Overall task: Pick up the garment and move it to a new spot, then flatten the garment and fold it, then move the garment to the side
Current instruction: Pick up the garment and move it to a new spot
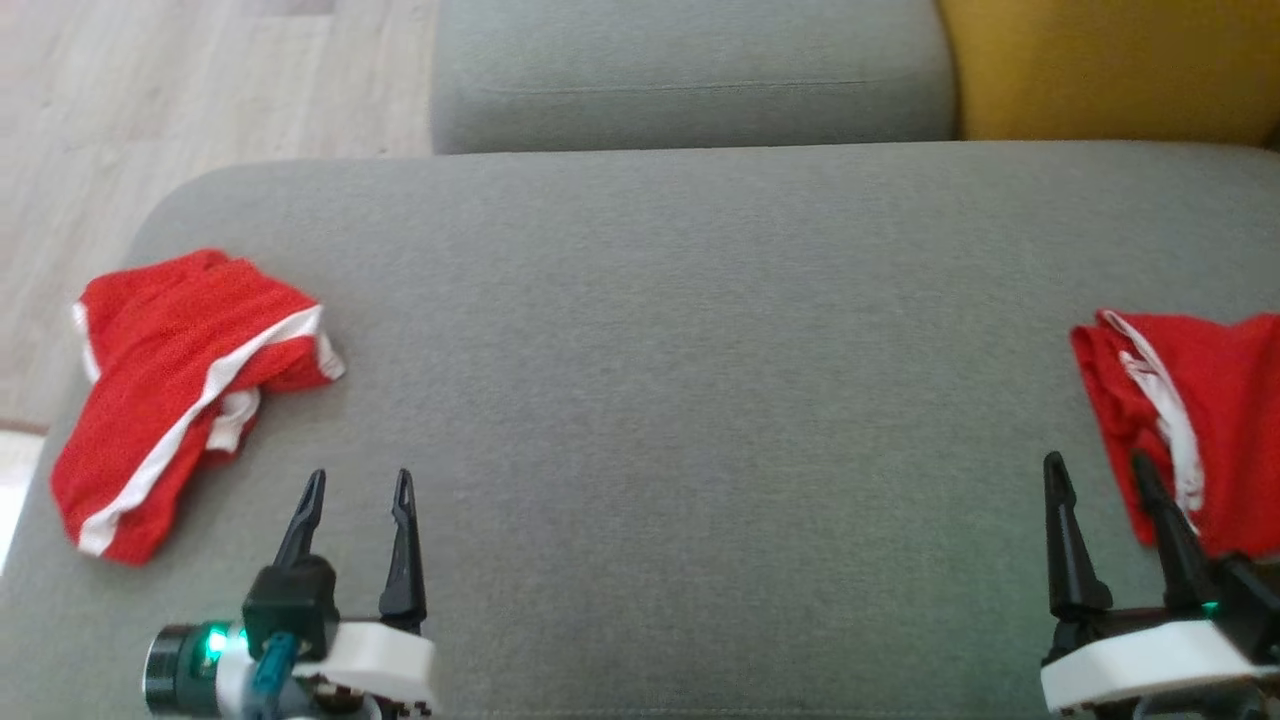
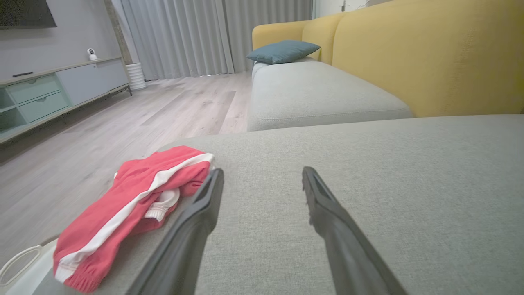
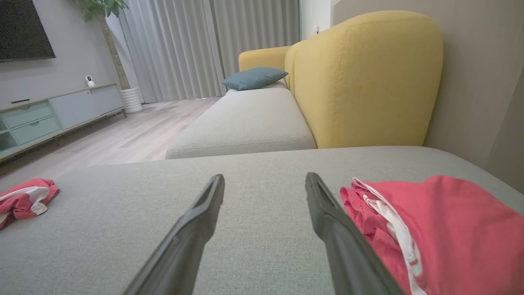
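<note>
A crumpled red garment with white stripes lies at the left end of the grey cushion; it also appears in the left wrist view and far left in the right wrist view. Another red garment with a white stripe lies at the right edge, close beside my right fingers. My left gripper stands open just right of the left garment, nothing between its fingers. My right gripper is open too, its right finger overlapping the right garment's edge in the head view.
Beyond the cushion lies another grey sofa seat with a yellow backrest and a blue pillow. Pale wood floor lies left. A cabinet and curtains stand far off. A white object sits below the cushion's left edge.
</note>
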`<state>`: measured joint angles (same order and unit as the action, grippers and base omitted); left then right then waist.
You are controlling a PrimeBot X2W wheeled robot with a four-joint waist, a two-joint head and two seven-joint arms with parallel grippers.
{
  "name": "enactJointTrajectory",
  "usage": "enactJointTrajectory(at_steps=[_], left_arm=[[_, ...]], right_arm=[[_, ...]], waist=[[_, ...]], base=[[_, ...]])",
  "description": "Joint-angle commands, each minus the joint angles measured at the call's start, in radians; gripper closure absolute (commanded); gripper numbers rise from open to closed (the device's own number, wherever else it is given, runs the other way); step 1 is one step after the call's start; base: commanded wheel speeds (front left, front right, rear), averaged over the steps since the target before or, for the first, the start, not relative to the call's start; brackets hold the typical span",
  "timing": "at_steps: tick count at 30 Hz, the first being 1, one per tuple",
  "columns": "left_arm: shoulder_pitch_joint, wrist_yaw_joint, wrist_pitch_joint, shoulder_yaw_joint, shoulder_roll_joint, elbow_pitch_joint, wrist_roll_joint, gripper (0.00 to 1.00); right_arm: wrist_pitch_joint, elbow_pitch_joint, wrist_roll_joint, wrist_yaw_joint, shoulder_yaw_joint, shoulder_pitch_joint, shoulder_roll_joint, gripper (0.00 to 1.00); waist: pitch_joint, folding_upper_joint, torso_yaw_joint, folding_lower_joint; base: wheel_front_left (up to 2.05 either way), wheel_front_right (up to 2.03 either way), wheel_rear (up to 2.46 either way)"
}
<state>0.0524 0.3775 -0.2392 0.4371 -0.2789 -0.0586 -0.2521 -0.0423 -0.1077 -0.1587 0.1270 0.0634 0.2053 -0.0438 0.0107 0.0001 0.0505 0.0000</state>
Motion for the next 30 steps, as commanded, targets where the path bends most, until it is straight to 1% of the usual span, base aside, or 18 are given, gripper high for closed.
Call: enactJointTrajectory(at_steps=[1,4,12,16,23,30], left_arm=[[-0.067,-0.001,-0.006,-0.041,-0.020,0.032,0.001,0.00],[-0.098,-0.011,-0.010,-0.040,-0.015,0.027,0.001,0.00],[-0.168,-0.034,-0.021,-0.041,0.022,-0.005,0.008,0.00],[-0.181,-0.048,-0.022,-0.054,0.029,-0.009,0.018,0.00],[-0.174,-0.067,-0.022,-0.089,0.041,-0.005,0.039,0.00],[-0.166,-0.088,-0.022,-0.122,0.056,0.001,0.058,0.00]], right_arm=[[0.000,-0.043,-0.004,0.004,-0.022,-0.029,-0.007,0.00],[0.006,-0.060,0.001,0.004,-0.028,-0.034,-0.006,0.00],[0.030,-0.108,0.016,0.004,-0.050,-0.061,-0.006,0.00],[0.040,-0.123,0.022,0.004,-0.070,-0.074,-0.007,0.00],[0.057,-0.147,0.031,0.004,-0.084,-0.079,-0.007,0.00],[0.063,-0.157,0.033,0.004,-0.083,-0.083,-0.008,0.00]], waist=[[-0.008,-0.0001,0.028,0.0000],[-0.023,-0.0001,0.083,0.0000],[-0.048,-0.0001,0.270,0.0000],[-0.052,-0.0001,0.338,0.0000],[-0.061,-0.0001,0.410,0.0000],[-0.073,-0.0001,0.431,0.0000]], base=[[0.00,0.00,0.00],[0.00,0.00,0.00],[0.00,0.00,0.00],[0.00,0.00,0.00],[0.00,0.00,0.00],[0.00,0.00,0.00]])
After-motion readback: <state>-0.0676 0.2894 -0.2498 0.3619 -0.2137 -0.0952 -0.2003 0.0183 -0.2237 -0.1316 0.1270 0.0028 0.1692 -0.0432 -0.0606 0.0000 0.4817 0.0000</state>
